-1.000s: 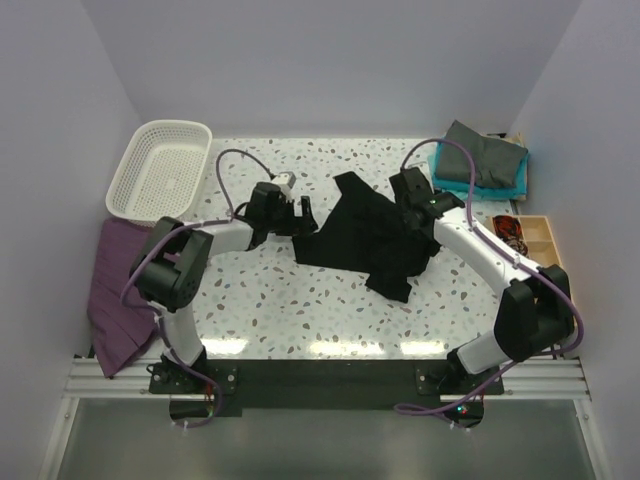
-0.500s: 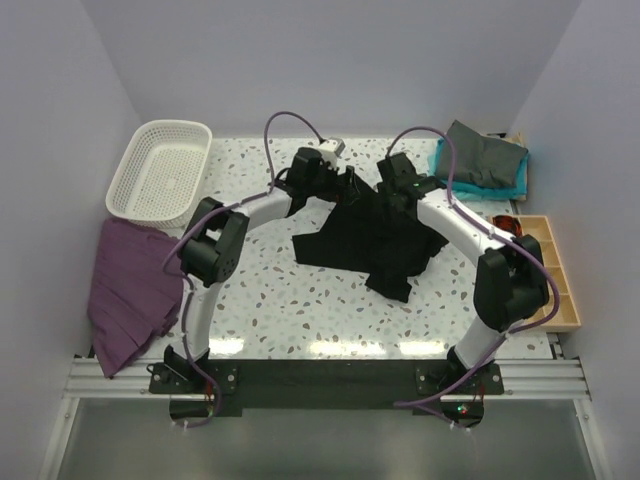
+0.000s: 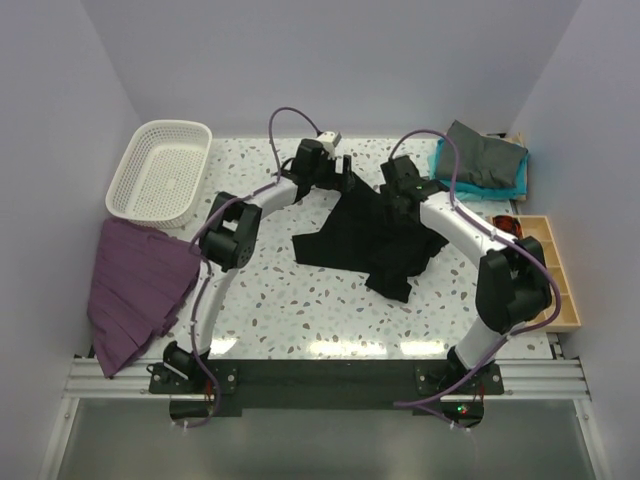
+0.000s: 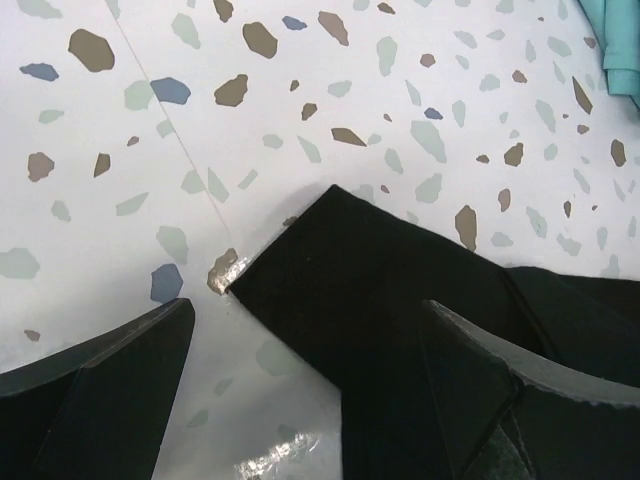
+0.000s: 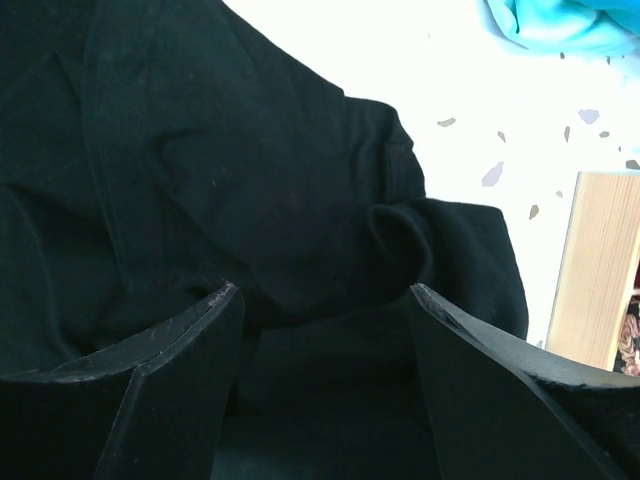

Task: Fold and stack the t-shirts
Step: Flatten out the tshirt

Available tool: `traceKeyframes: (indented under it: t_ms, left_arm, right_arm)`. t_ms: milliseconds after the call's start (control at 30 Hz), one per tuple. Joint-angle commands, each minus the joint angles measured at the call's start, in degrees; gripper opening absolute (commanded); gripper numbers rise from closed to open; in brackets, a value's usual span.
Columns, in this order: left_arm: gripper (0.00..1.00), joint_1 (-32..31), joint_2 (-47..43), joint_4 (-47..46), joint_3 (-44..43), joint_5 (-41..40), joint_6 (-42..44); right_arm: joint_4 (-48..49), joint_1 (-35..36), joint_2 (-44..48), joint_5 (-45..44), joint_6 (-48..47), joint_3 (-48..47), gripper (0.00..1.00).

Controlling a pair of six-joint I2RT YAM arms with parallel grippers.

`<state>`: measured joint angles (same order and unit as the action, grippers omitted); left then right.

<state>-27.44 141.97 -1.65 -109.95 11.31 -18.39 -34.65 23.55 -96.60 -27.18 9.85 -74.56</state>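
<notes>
the large black soft-fabric t-shirt (image 3: 365,235) lies rumpled and half spread in the middle of the speckled white terrazzo table (image 3: 270,300), not folded yet, sleeves and hem bunched toward the near right

the folded dark grey t-shirt (image 3: 485,155) sits on top of the folded teal t-shirt (image 3: 445,172) at the far right corner, so that pair looks done and stacked

judgement: roughly two of three tees finished; left to do is flatten the black one, fold it, put it on the stack

left gripper (image 4: 308,305) has jaws wide apart, hovering over the far pointed corner of the black tee, one finger either side of it, nothing pinched

right gripper (image 5: 322,290) has jaws apart too, well above the bunched black fabric at the far right of the tee; cloth sits below and between the fingers but i see no pinch

counts: 3 t-shirts (1 black, 1 grey, 1 teal), 2 arms, 1 white plastic lattice basket (image 3: 118,190) at far left with nothing seen inside, 1 purple pleated cloth (image 3: 135,285) at the left edge, cannot tell if it is a tee, 1 wooden compartment tray (image 3: 548,235) on the right, small dark items inside, too small to name
</notes>
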Motion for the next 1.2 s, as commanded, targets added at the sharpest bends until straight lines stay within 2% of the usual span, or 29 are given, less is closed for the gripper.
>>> traceKeyframes:
  t_ms: [0,100,167,200,233,300,333,400,667,700,733,767,800,900,1167]
  left_arm:
    - [1.00,0.02,2.87,0.07,-3.69,2.66,-0.94]
    - [0.99,0.02,3.84,-0.63,-4.48,3.98,-1.64]
    - [0.82,0.02,4.45,-0.81,-4.83,6.00,-1.73]
    - [0.69,-0.07,4.63,-0.98,-4.92,6.44,-2.17]
    - [0.42,-0.07,5.06,-1.33,-4.83,7.14,-2.43]
    - [0.22,-0.16,5.51,-1.60,-5.01,8.11,-3.05]
    - [0.00,-0.16,5.94,-1.60,-5.36,9.07,-3.23]
    - [0.00,-0.07,5.86,-1.78,-5.19,9.95,-3.49]
    - [0.00,0.63,-4.68,-3.71,2.37,8.29,-1.82]
    - [0.00,0.72,-5.64,-3.54,2.81,8.29,-1.65]
    - [0.00,0.72,-7.05,-3.10,3.16,8.55,-1.30]
    - [0.00,0.81,-7.93,-2.83,3.43,8.55,-1.21]
    - [0.00,0.81,-8.81,-2.92,3.95,8.55,-0.86]
    - [0.00,0.81,-12.41,-3.62,6.76,8.38,-0.77]
    - [0.00,0.90,-16.81,-3.97,11.42,8.90,0.02]
  right_arm:
    - [1.34,-0.35,3.87,0.55,0.09,1.35,0.70]
    - [1.34,-0.35,3.96,0.55,0.43,2.31,0.67]
    - [1.52,-0.43,3.78,0.81,0.35,2.67,0.62]
    - [1.69,-0.44,3.52,0.99,0.26,3.02,0.54]
    - [1.87,-0.52,3.43,1.34,0.17,3.11,0.50]
    - [1.87,-0.79,2.12,2.30,-0.09,2.76,0.41]
    - [1.61,-1.14,1.59,2.57,-0.18,2.41,0.22]
    - [0.47,-1.49,0.53,2.74,0.00,1.36,0.01]
    - [-1.28,-1.67,10.01,0.38,0.17,1.70,0.00]
    - [-1.82,-1.75,11.68,-0.32,0.26,1.53,0.07]
    - [-2.43,-1.67,12.56,-2.16,0.26,1.44,0.33]
    - [-2.87,-1.75,13.36,-3.05,0.35,1.53,0.54]
    - [-2.88,-1.93,13.97,-4.01,0.17,1.96,0.69]
    - [-3.22,-3.15,15.21,-5.69,0.52,2.67,0.79]
    - [-2.96,-7.03,10.83,0.97,2.37,3.20,0.77]
